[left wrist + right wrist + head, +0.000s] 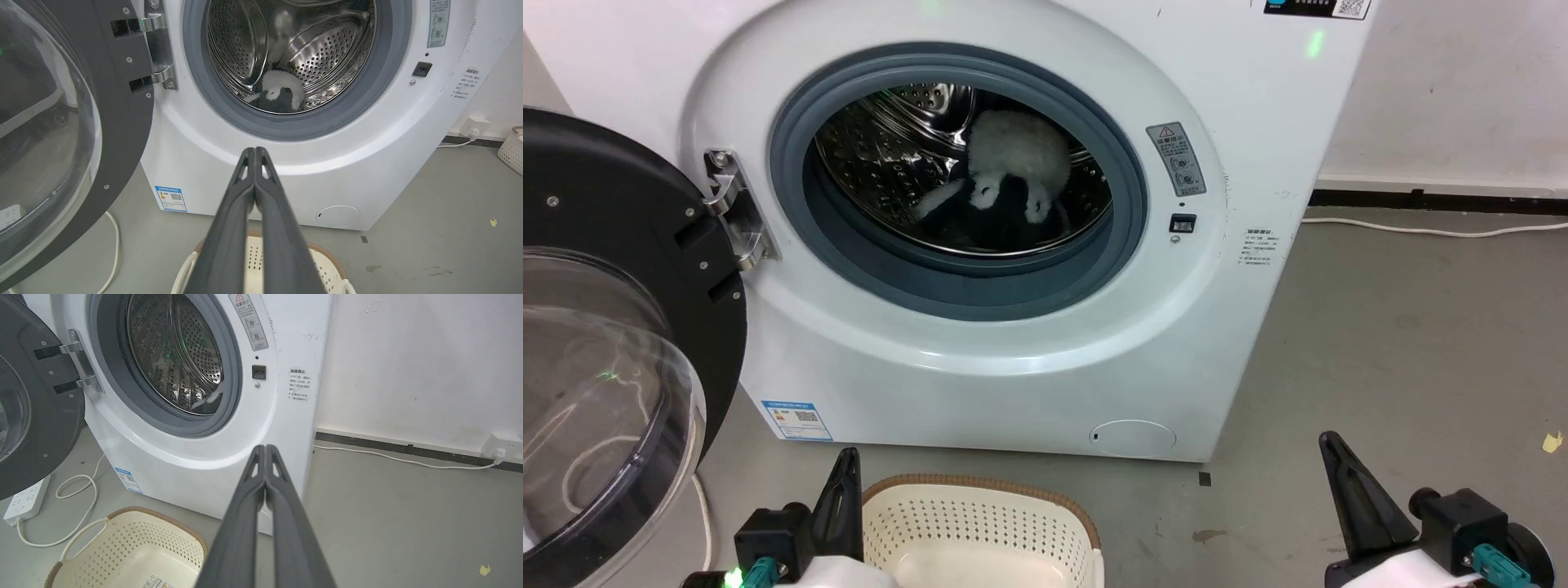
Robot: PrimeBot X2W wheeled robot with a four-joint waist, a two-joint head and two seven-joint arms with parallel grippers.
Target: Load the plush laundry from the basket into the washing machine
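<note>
Plush laundry (1017,155) is observed inside the washing machine (1013,367), lying on the lower back part of the perforated steel drum (882,155). White fluffy body is seen uppermost, with black parts beneath it. In the left wrist view it is seen low in the drum, behind the grey gasket (964,286).

The door (605,204) is recorded as swung fully open to the robot's left, held on a metal hinge (731,212).

The basket (980,523) is noted standing on the floor (1380,343) just in front of the machine, below the opening. Its pale bottom is exposed, and a sticker (157,583) is seen on it in the right wrist view.

Left pincer (255,150): clenched, fingers pressed together tip to tip, held above the near-left edge of the basket and pointed toward the machine front.

Right pincer (265,447): clenched likewise, held over bare floor to the right of the basket, well apart from it.

A white cable (1421,230) is noted along the wall base at right, running to a wall socket (500,445). A power strip (24,500) is seen on the floor under the open door.
</note>
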